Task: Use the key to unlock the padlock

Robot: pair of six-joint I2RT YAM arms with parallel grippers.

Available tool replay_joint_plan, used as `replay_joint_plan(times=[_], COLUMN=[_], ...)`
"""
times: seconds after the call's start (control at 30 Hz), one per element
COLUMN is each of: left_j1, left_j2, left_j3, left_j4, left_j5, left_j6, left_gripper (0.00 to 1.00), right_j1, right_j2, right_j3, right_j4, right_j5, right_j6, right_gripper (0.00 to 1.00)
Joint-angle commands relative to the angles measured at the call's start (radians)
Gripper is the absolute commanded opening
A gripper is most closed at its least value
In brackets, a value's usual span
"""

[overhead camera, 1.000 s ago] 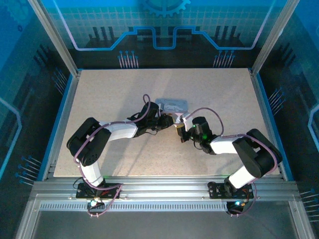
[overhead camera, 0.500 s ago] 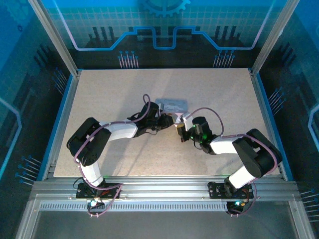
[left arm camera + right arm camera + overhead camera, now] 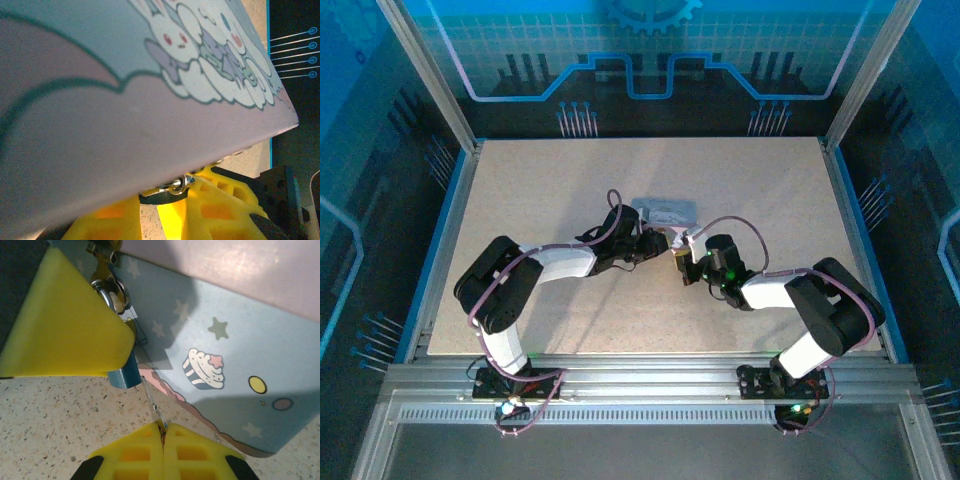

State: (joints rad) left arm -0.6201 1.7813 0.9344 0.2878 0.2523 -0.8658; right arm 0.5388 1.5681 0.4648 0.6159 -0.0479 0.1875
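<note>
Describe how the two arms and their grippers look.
The left arm and right arm have black joints, white links and looping purple cables. Their fingers are yellow blocks with hollow pockets; a green light glows on the right arm.

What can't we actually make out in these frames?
Right wrist: a yellow finger covers most of the padlock; its keyhole is hidden, so how far in the key sits is unclear.
Left wrist: the box overhangs the left gripper; what it pinches is mostly hidden.
Top external: padlock and key too small, lost between left gripper and the right gripper.
</note>
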Motion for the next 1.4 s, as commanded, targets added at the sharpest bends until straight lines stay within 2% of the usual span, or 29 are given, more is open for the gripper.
replay_joint_plan(times=[0.0,0.33,1.37], left_j1=[-0.010,-0.010,-0.010], left_j2=[-0.031,-0.025,-0.031], left_j3=[0.029,0.034,0.056], left_j4=[0.005,0.001,0.003], left_j5=[0.021,0.020,0.005], left_j6=[0.003,0.004,-0.008], left_gripper=[0.08,0.08,0.08], right_j1=[0.012,0.011,0.016], right_j2=[0.016,0.005,-0.047], right_j3=[0.010,-0.009,-0.043], right_j4=[0.033,0.067,0.028], right_j5=[0.023,-0.011,-0.009], right_j6=[0.013,0.021,0.010], right_gripper=[0.00,0.00,0.00])
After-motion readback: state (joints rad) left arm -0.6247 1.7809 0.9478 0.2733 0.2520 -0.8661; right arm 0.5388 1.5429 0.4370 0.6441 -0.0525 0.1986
